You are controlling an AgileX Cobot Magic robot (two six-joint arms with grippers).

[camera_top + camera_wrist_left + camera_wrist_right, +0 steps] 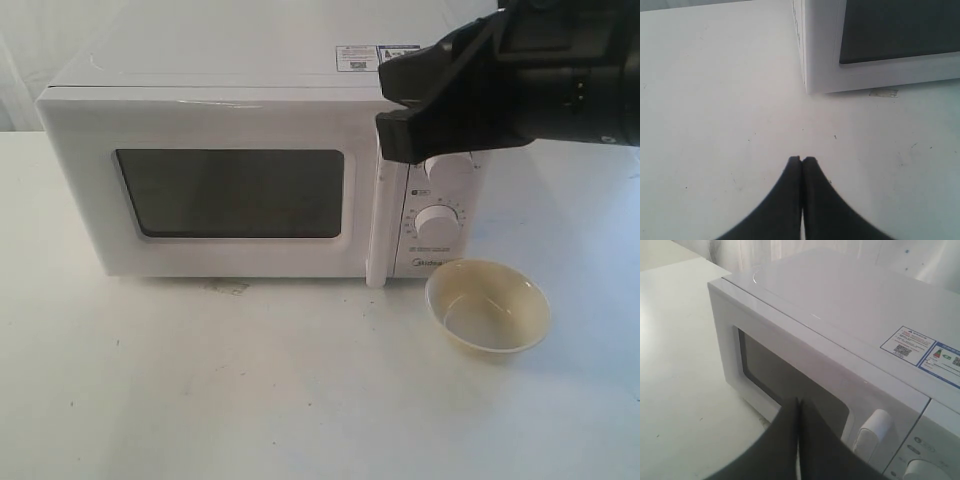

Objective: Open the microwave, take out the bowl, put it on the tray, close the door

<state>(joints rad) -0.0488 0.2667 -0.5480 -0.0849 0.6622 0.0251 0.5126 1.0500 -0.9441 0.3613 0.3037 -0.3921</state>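
The white microwave (pixel 230 170) stands at the back of the table, its door (pixel 215 190) shut flat, with a dark window and a vertical bar handle (pixel 378 225). The cream-yellow bowl (pixel 487 305) sits empty on the table in front of the knob panel (pixel 438 215). My right gripper (pixel 400 120) hovers shut and empty near the microwave's top front corner, above the handle (pixel 871 435); its tip (pixel 798 401) shows before the window. My left gripper (pixel 801 159) is shut and empty, high over bare table, near the microwave's corner (pixel 812 75). No tray shows.
The white tabletop (pixel 250 390) spreads in front of the microwave. A small scrap of tape (pixel 883 92) lies on the table by the microwave's base. Stickers (pixel 927 352) sit on the microwave's top.
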